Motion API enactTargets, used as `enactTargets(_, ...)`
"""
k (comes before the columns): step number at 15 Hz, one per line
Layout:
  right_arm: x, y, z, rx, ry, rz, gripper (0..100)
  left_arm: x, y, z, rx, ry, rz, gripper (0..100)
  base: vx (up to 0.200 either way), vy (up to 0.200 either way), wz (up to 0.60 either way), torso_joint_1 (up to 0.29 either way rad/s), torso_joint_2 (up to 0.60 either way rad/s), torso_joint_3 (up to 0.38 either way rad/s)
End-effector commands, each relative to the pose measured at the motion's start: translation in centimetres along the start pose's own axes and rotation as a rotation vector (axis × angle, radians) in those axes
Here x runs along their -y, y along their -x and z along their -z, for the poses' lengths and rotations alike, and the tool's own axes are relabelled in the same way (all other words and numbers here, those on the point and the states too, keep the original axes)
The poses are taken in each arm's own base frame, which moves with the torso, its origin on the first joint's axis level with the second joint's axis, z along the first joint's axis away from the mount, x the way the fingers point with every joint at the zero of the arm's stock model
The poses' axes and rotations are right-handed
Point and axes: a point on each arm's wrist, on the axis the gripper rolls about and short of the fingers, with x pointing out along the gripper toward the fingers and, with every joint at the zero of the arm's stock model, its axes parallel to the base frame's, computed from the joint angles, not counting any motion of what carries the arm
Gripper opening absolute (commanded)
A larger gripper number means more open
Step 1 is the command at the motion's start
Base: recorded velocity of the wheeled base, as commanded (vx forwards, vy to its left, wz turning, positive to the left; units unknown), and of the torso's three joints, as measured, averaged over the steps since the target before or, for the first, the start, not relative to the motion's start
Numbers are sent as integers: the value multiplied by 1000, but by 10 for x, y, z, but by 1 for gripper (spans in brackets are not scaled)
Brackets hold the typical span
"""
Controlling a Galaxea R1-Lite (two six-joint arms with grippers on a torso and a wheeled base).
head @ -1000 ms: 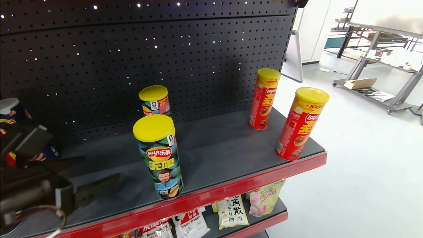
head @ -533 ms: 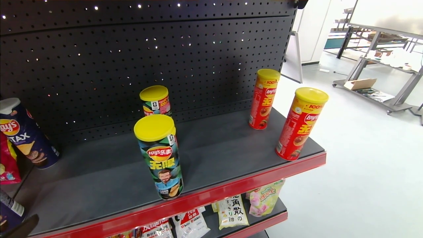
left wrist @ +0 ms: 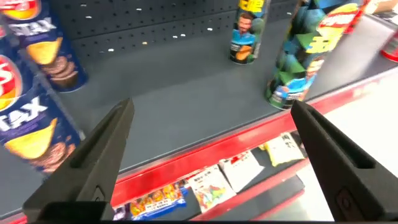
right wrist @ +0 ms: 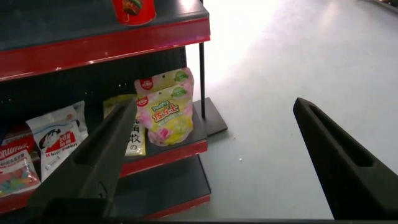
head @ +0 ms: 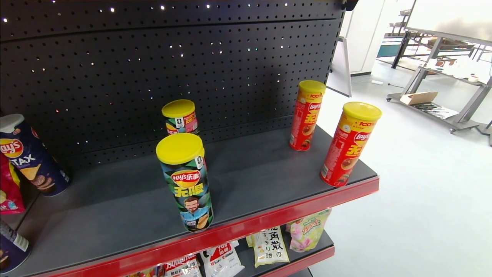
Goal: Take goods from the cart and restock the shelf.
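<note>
The shelf [head: 127,207] is a dark grey board with a red front edge. Two green chip cans with yellow lids stand mid-shelf, one at the front [head: 187,184] and one behind it [head: 180,117]. Two red cans [head: 307,115] [head: 350,144] stand at the right end. A dark blue can [head: 27,157] stands upright at the left end. My left gripper [left wrist: 211,106] hangs open and holds nothing in front of the red edge, facing the green cans [left wrist: 308,56] and blue cans [left wrist: 53,46]. My right gripper [right wrist: 214,102] is open and holds nothing, low before the bottom shelves.
A black pegboard [head: 153,69] backs the shelf. Snack bags [head: 271,246] fill the shelf below, among them a pink bag [right wrist: 166,109]. Another dark can [head: 9,246] sits at the near left corner. Bare floor [head: 423,192] lies to the right, with metal racks [head: 442,96] beyond.
My left gripper has drawn back from the shelf's left end and out of the head view, uncovering the dark blue can standing there. The other cans have not moved.
</note>
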Motion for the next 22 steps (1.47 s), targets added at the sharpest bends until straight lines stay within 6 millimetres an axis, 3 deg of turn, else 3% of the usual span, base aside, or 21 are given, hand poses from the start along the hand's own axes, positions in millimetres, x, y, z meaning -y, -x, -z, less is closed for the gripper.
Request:
enactTargets(1,0,0,0,1,0,-1,100,0,2,2,13,0,-2,100,0,0,0,0,0,0)
enactTargets(3,0,0,0,0,2,-2,100,0,3,2,14,0,-5,100,0,0,0,0,0,0)
enactTargets(12,0,0,0,1,2,-1,100,0,9,7,25,-2,-5,100,0,0,600,5,3,1)
enactTargets(14,0,0,0,0,2,-2,100,0,9,11,5,-2,-5,100,0,0,0,0,0,0)
enactTargets(16,0,0,0,6,4,-18,100,-1,9,29,-10,-5,3,100,0,0,0,0,0,0)
enactTargets(18,1,6,2,78,11,-79,100,-2,8,64,-19,-25,-8,100,0,0,0,0,0,0)
enactTargets(22,1,7,2,92,11,-74,100,-4,3,77,-80,-4,-170,100,0,0,0,0,0,0)
